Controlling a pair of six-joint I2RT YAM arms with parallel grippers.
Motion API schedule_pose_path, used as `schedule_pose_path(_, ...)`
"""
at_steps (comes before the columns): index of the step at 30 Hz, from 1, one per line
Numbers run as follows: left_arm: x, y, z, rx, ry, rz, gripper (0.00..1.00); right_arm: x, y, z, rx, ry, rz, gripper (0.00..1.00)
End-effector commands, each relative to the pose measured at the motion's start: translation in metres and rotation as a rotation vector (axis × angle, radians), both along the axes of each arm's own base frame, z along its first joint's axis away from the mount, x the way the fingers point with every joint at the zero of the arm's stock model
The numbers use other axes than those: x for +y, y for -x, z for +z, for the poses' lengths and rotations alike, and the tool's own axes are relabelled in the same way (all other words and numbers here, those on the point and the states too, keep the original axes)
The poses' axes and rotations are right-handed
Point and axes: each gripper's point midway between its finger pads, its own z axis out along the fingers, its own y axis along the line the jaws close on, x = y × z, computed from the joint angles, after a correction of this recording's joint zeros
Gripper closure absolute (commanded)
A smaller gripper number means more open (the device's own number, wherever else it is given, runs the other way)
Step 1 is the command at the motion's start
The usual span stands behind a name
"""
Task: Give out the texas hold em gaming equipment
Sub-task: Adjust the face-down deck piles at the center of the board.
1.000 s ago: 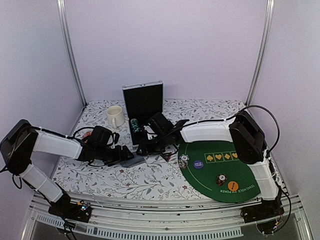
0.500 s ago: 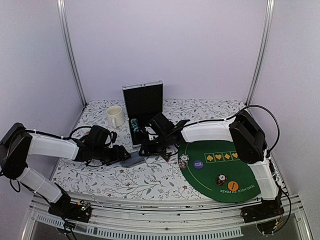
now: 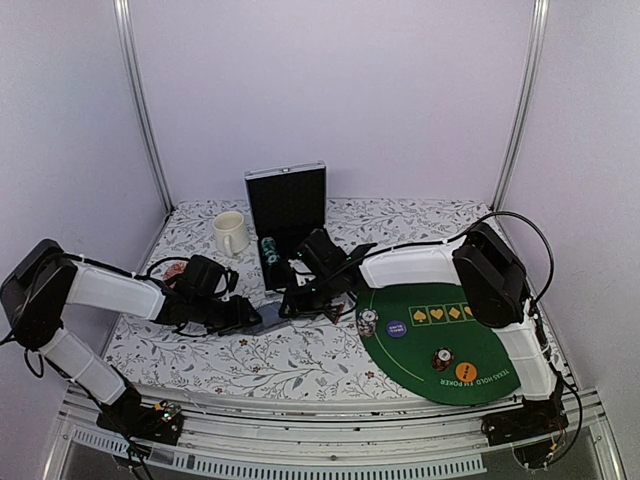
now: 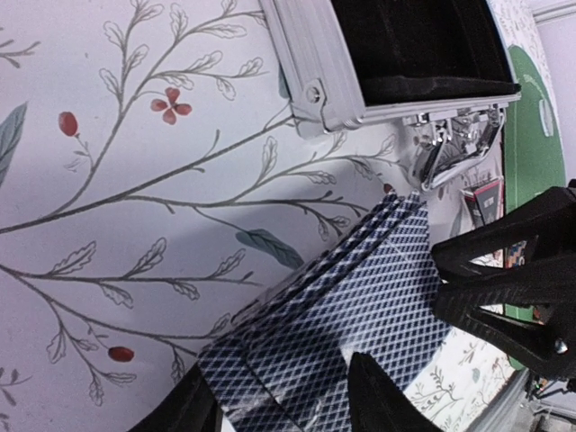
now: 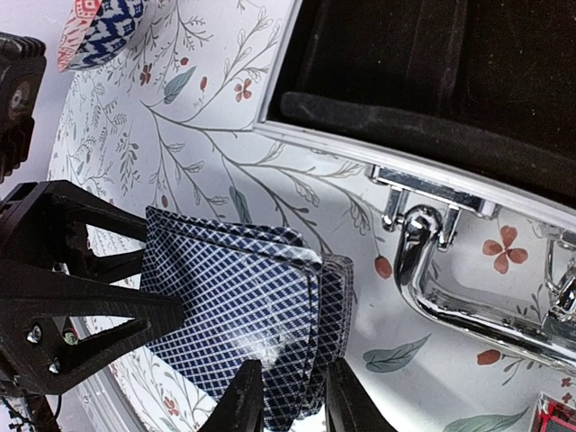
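While the floral desk (image 3: pixel 300 365) carries the green mat (image 3: pixel 480 335) at its right and the open case (image 3: pixel 287 205) at mid-back, both arms reach low to one spot just in front of the case.

Left claw (image 3: pixel 243 318): fingers part open at the near end of the cards (image 4: pixel 342 315), one over their face and one by their edge.

Right claw (image 3: pixel 303 300): fingers stand narrowly apart at the opposite end of the deck. Cannot tell whether they bite or merely touch.

Cards sit between the two claws, beside the case's chrome latch (image 5: pixel 421 241). A shadow under them suggests they ride just off the desk.

Risk, as I judge it: the deck is splayed, with several edges stepped.
- If one claw pulls while the other grips loosely, the stack may shear and shed cards onto the desk.
- If both hold firm and draw apart, the cards could bend.
- The latch is near enough to snag a corner.

Heading: the long axis runs claw to claw, across the desk. The free end points toward the latch and the mat beyond. Backs face up.
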Motion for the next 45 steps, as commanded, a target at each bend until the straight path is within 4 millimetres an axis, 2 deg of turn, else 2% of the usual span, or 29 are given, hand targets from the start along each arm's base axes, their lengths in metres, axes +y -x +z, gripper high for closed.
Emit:
schedule_pose_path(1,-0.016,-0.002,0.004,-0.015,0.018,-0.042,0.52,0.011,0.002,0.0,-0.003,-0.022,0.023,0.75)
schedule_pose_path(9,-0.022,-0.002,0.002,-0.01,0.018,-0.056,0.51,0.014,0.004,0.003,-0.005,-0.03,0.028,0.77)
schedule_pose_path(13,-0.022,-0.005,0.007,-0.029,0.013,-0.055,0.5,0.011,0.007,-0.002,-0.001,-0.012,0.026,0.77)
schedule_pose_path(17,-0.021,-0.009,0.013,-0.054,-0.009,-0.064,0.47,0.006,0.003,0.004,-0.027,-0.003,0.01,0.75)
schedule_pose_path(20,-0.016,-0.01,0.018,-0.075,-0.035,-0.082,0.4,0.002,-0.003,0.012,-0.046,-0.003,-0.001,0.68)
schedule_pose_path(28,0.011,-0.014,0.027,-0.114,-0.145,-0.084,0.1,-0.016,-0.018,0.039,-0.098,-0.015,-0.039,0.51)
schedule_pose_path(30,0.014,-0.02,0.037,-0.143,-0.145,-0.097,0.07,-0.018,-0.018,0.048,-0.108,-0.028,-0.032,0.47)
schedule_pose_path(35,0.002,-0.041,0.088,-0.365,-0.175,-0.243,0.05,-0.03,-0.019,0.072,-0.164,-0.049,0.008,0.36)
schedule_pose_path(37,-0.007,-0.04,0.1,-0.443,-0.18,-0.336,0.04,-0.04,-0.022,0.081,-0.193,-0.048,0.01,0.24)
schedule_pose_path(40,-0.013,-0.029,0.11,-0.547,-0.249,-0.551,0.04,-0.059,-0.023,0.09,-0.231,-0.034,0.003,0.03)
schedule_pose_path(42,-0.015,-0.016,0.116,-0.615,-0.293,-0.715,0.03,-0.069,-0.024,0.102,-0.263,-0.033,-0.003,0.01)
schedule_pose_path(45,-0.018,0.009,0.116,-0.721,-0.334,-0.97,0.02,-0.08,-0.024,0.112,-0.303,-0.029,-0.005,0.01)
